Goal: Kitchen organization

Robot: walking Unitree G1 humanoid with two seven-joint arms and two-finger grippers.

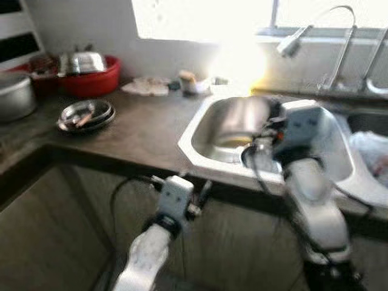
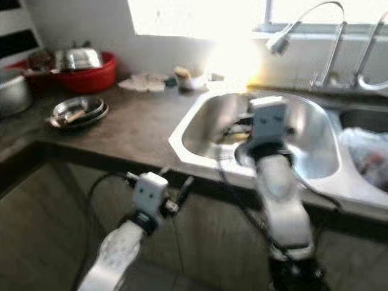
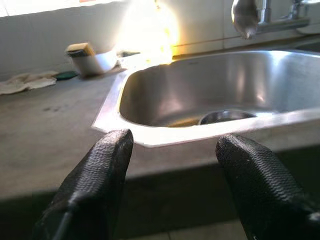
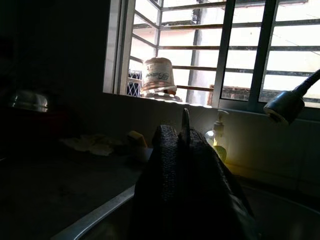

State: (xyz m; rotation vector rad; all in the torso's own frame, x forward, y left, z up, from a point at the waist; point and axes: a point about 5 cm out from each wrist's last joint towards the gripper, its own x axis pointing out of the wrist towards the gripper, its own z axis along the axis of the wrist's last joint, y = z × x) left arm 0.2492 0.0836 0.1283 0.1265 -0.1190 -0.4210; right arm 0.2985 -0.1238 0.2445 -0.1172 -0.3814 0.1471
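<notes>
Steel sink (image 1: 209,124): rounded polished basin, set in dark matte counter (image 1: 142,130).
Right gripper (image 4: 184,150): raised over basin, fingers pressed together on thin flat item, edge-on, identity unclear.
Left gripper (image 3: 172,160): before counter edge, textured black fingers (image 3: 102,167) spread wide, empty.
Gooseneck tap (image 1: 315,27) behind sink.
Stacked metal plates (image 1: 86,115), red plastic basin (image 1: 94,79) on counter at left.

Head stereo pair looking forward and down over the counter (image 1: 139,130), slightly blurred, both eyes sharing the sink (image 1: 230,130), left wrist view low at counter edge facing the basin (close), right wrist view above it toward the window (image 4: 215,47)
</notes>
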